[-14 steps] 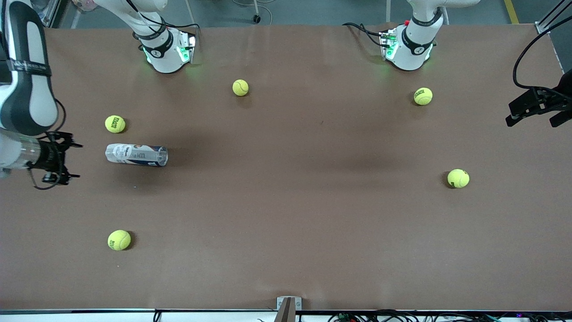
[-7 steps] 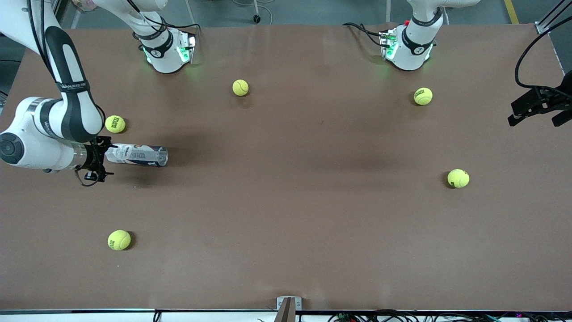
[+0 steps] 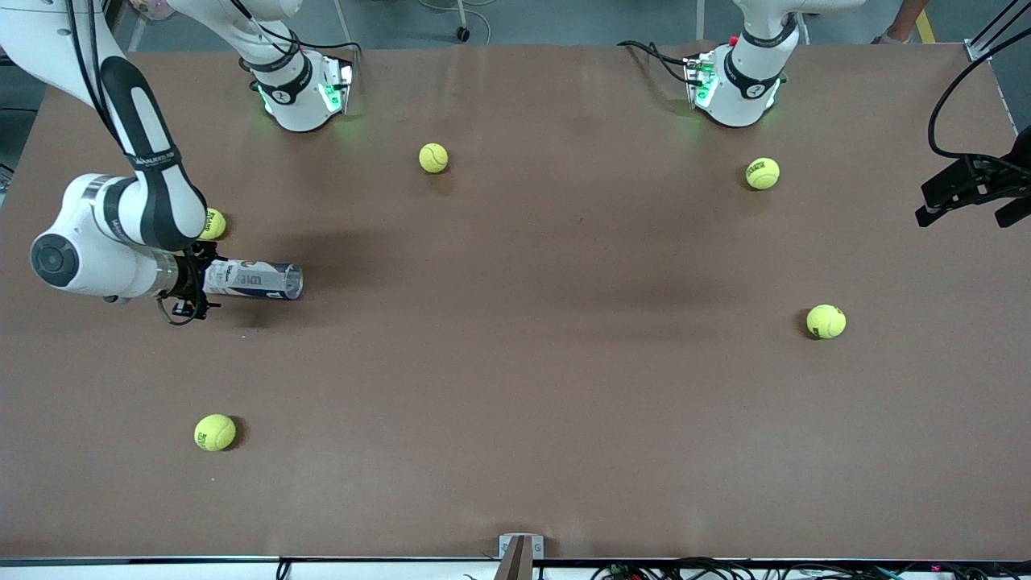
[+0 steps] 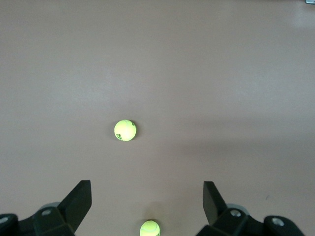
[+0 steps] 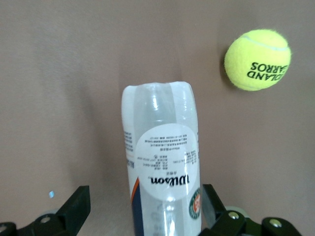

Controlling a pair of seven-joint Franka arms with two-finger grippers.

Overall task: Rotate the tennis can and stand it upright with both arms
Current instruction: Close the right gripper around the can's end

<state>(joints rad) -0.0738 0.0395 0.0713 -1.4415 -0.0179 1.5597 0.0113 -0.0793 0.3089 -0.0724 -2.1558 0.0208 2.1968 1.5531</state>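
Observation:
The tennis can lies on its side on the brown table, toward the right arm's end. It is a clear tube with a white and navy label. My right gripper is at the can's end that points to the right arm's end of the table. In the right wrist view the can lies between the open fingers of my right gripper, with a gap on one side. My left gripper waits open and empty in the air over the left arm's end of the table. It holds nothing in its own view either.
Several yellow-green tennis balls lie about. One sits beside the can, partly hidden by the right arm, and shows in the right wrist view. Others lie at the back, toward the left arm's end and near the front.
The right arm has swung in from the table's end, and its open gripper now stands round the can's end. The can and the left arm have not moved.

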